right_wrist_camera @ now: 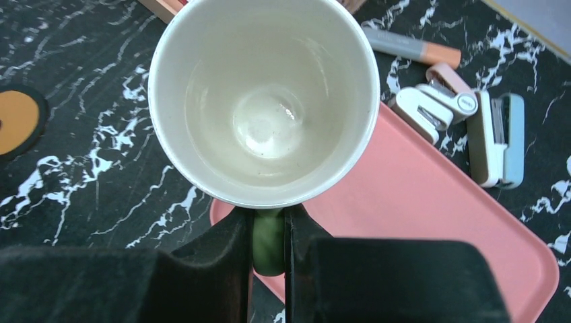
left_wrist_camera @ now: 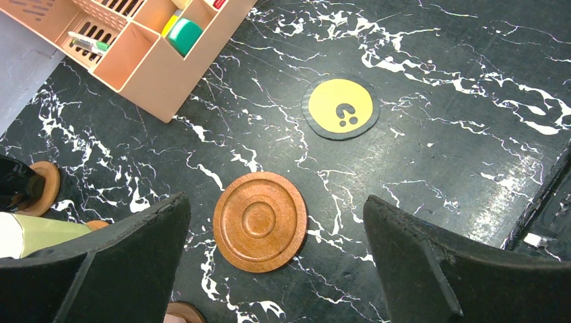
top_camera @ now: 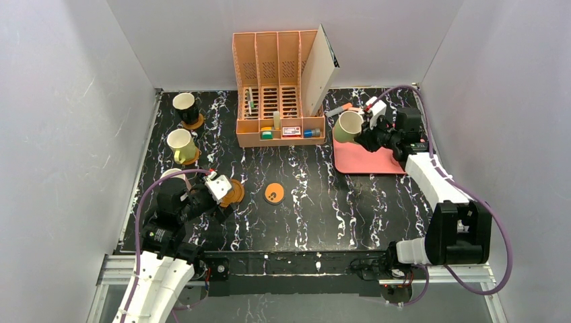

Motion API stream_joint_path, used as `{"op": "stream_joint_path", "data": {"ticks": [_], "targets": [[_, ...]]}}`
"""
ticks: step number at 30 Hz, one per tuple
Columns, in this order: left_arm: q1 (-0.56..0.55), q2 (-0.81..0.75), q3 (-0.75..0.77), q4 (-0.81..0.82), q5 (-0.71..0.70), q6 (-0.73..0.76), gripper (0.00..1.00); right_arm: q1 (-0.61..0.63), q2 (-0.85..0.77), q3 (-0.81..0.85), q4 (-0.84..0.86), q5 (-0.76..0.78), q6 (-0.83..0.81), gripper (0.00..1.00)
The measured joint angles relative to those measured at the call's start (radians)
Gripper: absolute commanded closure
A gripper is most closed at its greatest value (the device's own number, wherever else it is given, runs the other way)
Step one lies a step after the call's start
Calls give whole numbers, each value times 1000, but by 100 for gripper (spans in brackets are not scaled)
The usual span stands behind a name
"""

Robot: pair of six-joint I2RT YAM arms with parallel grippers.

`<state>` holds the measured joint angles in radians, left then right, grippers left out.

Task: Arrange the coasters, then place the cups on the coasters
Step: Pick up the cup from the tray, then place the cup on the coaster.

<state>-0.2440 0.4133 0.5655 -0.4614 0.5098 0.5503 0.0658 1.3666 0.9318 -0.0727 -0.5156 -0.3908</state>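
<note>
Three cups, the black mug (top_camera: 184, 106), the yellow mug (top_camera: 180, 143) and one partly hidden by the left gripper, stand at ten o'clock on the table (top_camera: 323, 208). The right gripper (right_wrist_camera: 269, 232) is pinched nearly closed on the olive green mug (right_wrist_camera: 262, 101) (by its handle) at the edge of the pink tray (right_wrist_camera: 431, 202). The left gripper (left_wrist_camera: 276, 205), spread wide and empty, hovers over the ringed wooden coaster (left_wrist_camera: 259, 222); the orange marked coaster (left_wrist_camera: 340, 106) lies at its three o'clock.

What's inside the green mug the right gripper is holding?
Nothing: the olive green mug is empty, its cream inside bare to the bottom. The pink tray below is partly covered by it.
</note>
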Motion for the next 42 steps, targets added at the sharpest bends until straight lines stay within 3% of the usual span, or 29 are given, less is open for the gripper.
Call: {"op": "stream_joint_path", "data": {"ticks": [8,19,35,42], "targets": [[1,0,0,0,0,0,2,29,-63,-13,1,-77,5,99],[1,0,0,-1,0,1,2,225,-42,-11,-58,-84,-34,99],[5,9,0,-4,0,8,2,331,-21,1,-104,-101,-12,99],[5,43,0,-2,-3,3,2,468,37,67,-113,-58,-5,99]]}}
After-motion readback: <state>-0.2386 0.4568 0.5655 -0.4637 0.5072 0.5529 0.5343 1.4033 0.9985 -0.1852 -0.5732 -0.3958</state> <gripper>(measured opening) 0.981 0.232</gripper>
